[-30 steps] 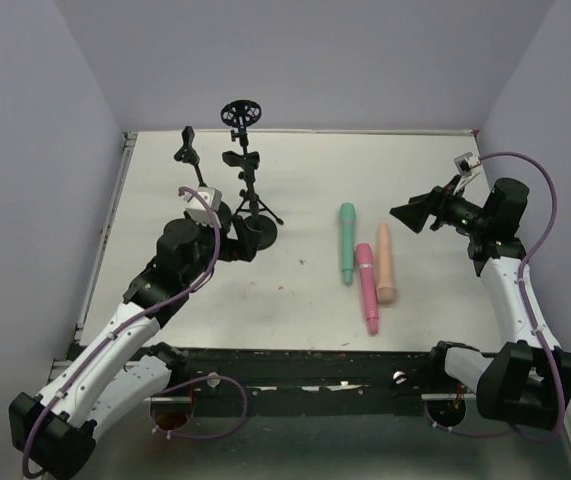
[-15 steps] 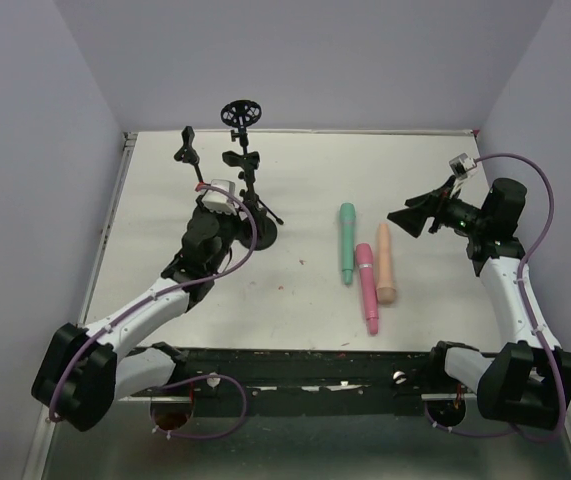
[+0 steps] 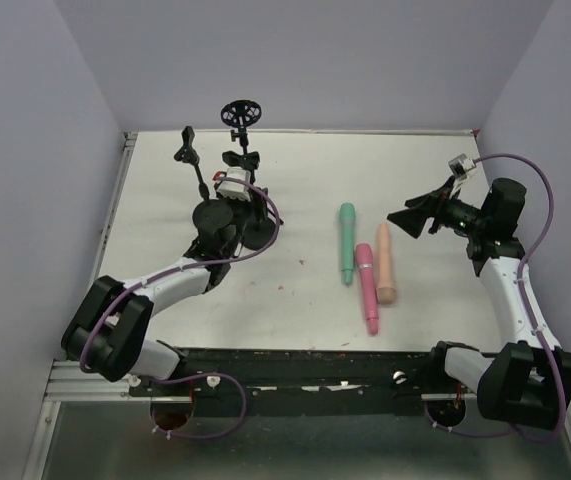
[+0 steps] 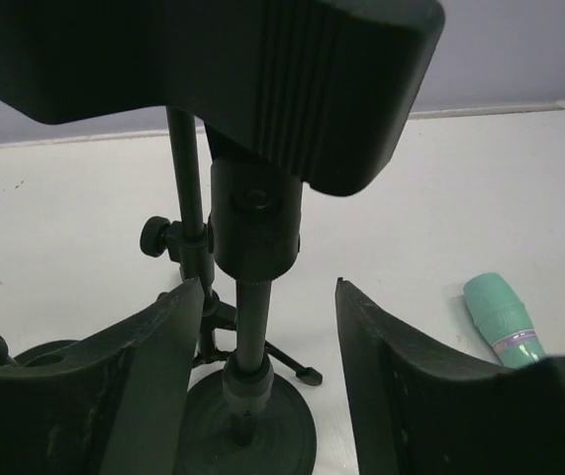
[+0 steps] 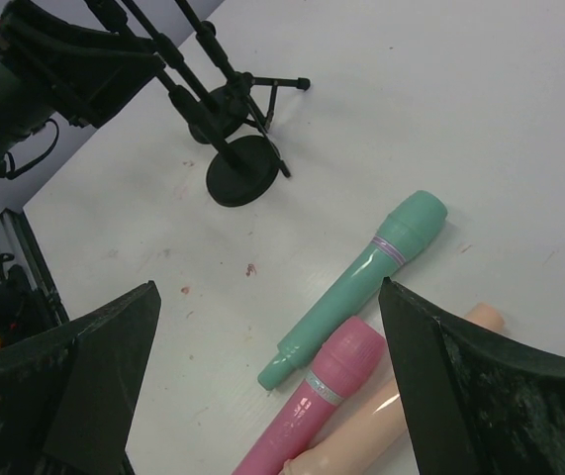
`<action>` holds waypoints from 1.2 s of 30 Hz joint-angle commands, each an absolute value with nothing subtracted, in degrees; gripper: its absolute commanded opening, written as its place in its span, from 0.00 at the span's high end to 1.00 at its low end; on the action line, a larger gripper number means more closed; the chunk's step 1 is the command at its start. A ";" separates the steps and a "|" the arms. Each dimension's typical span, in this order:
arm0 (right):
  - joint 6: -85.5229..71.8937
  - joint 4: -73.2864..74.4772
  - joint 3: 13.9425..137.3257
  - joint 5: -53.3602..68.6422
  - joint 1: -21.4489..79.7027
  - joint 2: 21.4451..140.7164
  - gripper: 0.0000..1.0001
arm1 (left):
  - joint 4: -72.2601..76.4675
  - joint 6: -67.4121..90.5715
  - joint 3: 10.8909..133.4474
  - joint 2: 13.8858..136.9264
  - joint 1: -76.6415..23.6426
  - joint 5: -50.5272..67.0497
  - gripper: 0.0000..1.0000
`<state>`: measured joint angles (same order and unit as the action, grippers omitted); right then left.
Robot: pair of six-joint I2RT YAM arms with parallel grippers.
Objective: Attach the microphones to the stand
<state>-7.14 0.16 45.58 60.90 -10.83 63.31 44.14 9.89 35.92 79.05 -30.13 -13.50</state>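
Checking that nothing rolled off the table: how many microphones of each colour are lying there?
teal-green microphone: 1
pink microphone: 1
peach microphone: 1
Total: 3

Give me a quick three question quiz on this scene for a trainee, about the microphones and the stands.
1. True or false: one microphone is already clipped into a stand.
2. Which microphone lies nearest the round-base stand?
3. Fill in: the left pincer straddles that stand's ____.
Key: 1 false; 2 the teal-green microphone; 3 pole.
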 commanded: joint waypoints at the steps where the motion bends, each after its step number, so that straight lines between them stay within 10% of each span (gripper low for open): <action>1: -5.45 1.93 47.20 61.08 -10.46 63.28 0.00 | 49.39 9.14 38.14 81.38 -30.41 -13.88 0.40; 11: -5.10 2.37 47.20 61.26 -10.46 63.72 0.00 | 51.24 7.56 35.95 79.72 -30.59 -12.31 0.97; 22: -4.48 3.07 47.46 61.43 -10.46 64.16 0.00 | 42.63 11.42 32.78 66.18 -38.13 -1.41 1.00; 36: -2.73 4.31 47.64 61.26 -10.46 64.86 0.00 | 43.24 9.32 42.62 77.60 -54.31 -20.47 1.00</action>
<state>-4.01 3.20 45.89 60.88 -10.81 64.16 39.00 10.35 38.35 75.72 -51.40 -12.75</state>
